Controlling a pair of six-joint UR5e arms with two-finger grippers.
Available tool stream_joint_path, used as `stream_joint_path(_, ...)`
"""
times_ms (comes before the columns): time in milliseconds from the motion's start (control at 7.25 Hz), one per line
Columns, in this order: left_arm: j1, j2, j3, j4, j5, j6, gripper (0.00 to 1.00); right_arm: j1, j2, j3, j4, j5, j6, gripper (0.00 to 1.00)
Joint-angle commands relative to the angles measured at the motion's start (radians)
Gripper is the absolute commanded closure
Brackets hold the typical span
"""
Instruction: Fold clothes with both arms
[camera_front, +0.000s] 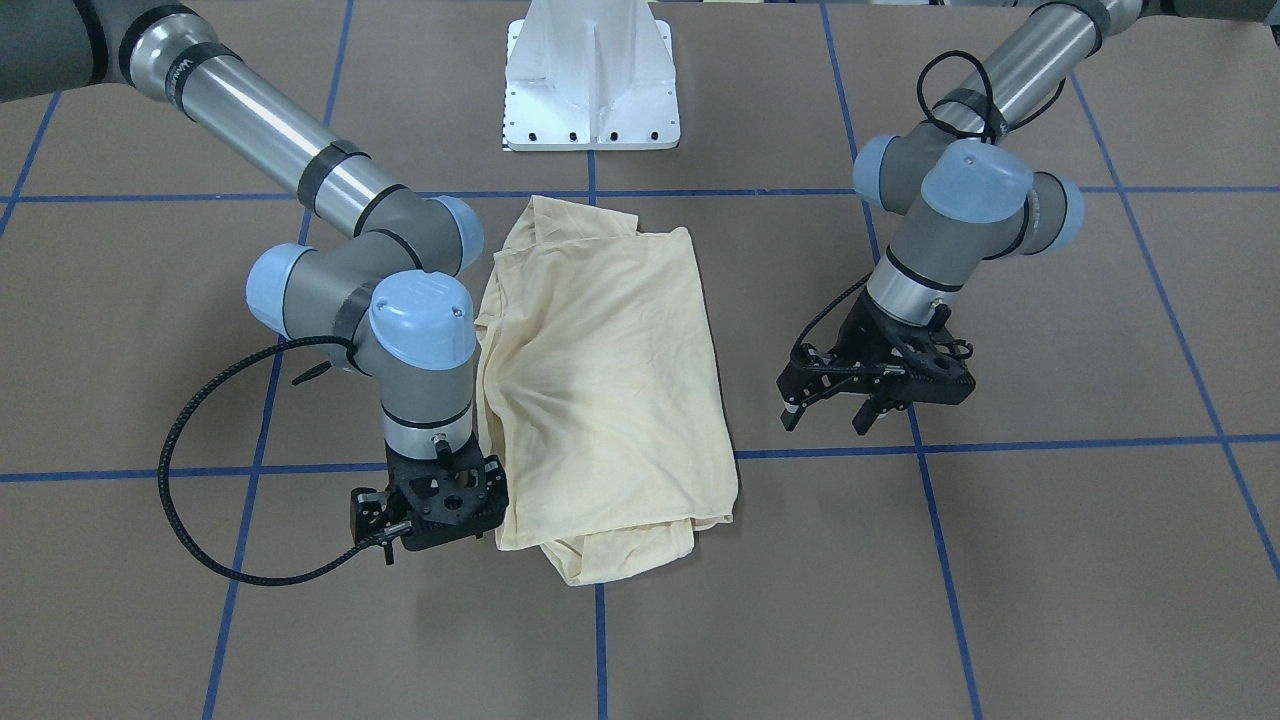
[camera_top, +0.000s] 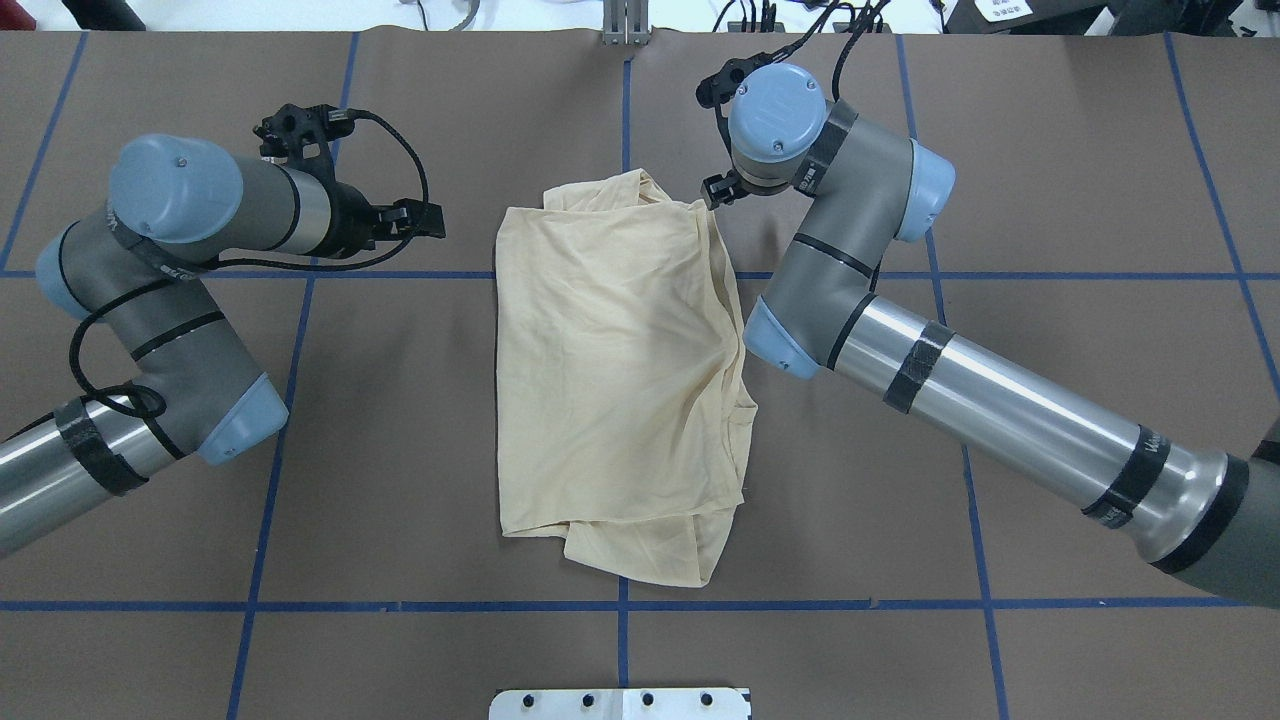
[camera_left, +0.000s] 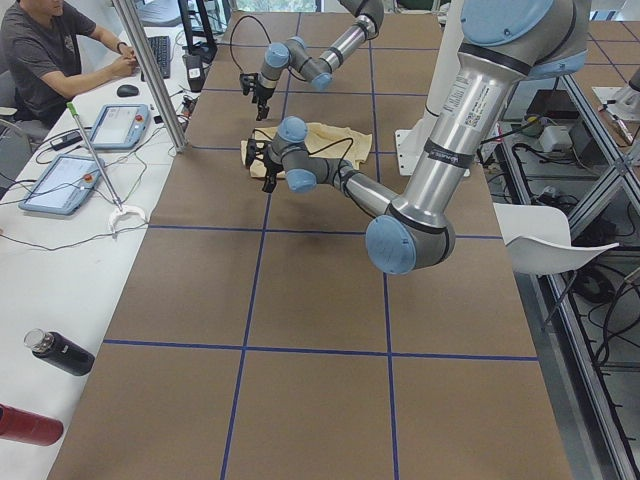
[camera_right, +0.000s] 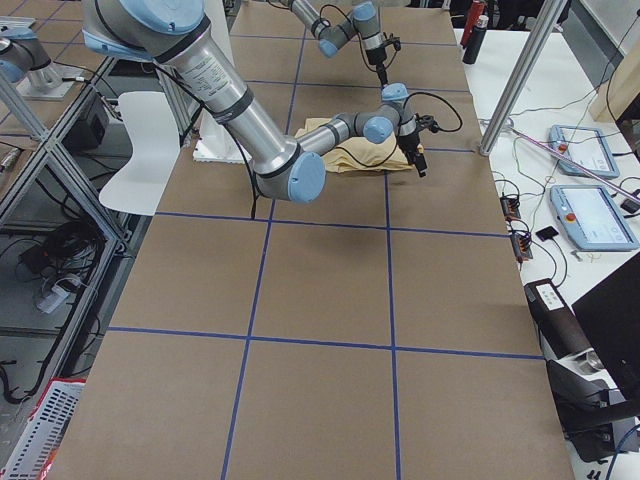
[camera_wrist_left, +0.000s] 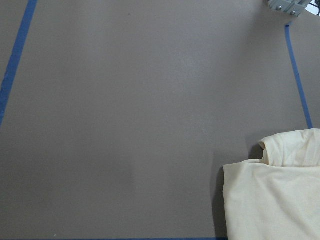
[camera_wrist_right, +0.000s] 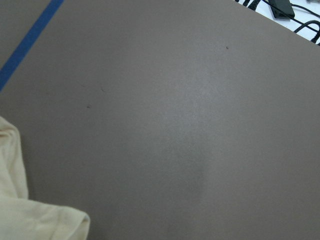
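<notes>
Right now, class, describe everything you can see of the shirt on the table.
The shirt is pale cream-yellow, soft, thin-looking cloth, folded into a rough rectangle and lying flat on the brown table. No print or label shows. Creases run along its side nearer the right gripper, and under-layers poke out at both short ends. The right gripper hangs at one corner; whether it touches is unclear. The left gripper stands apart, open.

We view brown taped surface (camera_top: 400, 450) steeply from over white metal pedestal base (camera_top: 620, 703) and from opposite side; two end cameras look along it, farther off; wrist cameras hang close, facing down. All share pale cream-yellow shirt (camera_top: 610, 370).
</notes>
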Motion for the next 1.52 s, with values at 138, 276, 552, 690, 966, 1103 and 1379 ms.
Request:
stream_joint_path(138, 0.0, 0.005, -0.004, -0.002, -0.002, 0.001, 0.0, -0.049, -0.162, 0.35, -0.109, 0.085, 0.088, 0.0)
stream_joint_path(276, 0.0, 0.011, -0.006, -0.002, -0.002, 0.002, 0.0, -0.078, -0.205, 0.461, -0.169, 0.097, 0.169, 0.0)
stream_joint_path(552, -0.002, 0.014, -0.007, -0.005, -0.041, 0.002, 0.0, -0.12, -0.299, 0.61, -0.189, 0.192, 0.416, 0.0)
stream_joint_path(690, -0.002, 0.014, -0.007, -0.006, -0.044, 0.002, 0.0, -0.159, -0.327, 0.655, -0.177, 0.194, 0.59, 0.0)
stream_joint_path(966, -0.002, 0.02, -0.007, -0.006, -0.044, 0.002, 0.0, -0.25, -0.341, 0.672, -0.135, 0.157, 0.907, 0.01)
stream_joint_path(1103, -0.003, 0.022, -0.007, -0.012, -0.044, 0.002, 0.0, -0.306, -0.362, 0.671, -0.115, 0.09, 1.008, 0.01)
stream_joint_path(1379, -0.002, 0.022, -0.009, -0.012, -0.044, 0.001, 0.0, -0.368, -0.391, 0.671, -0.11, -0.002, 1.06, 0.02)
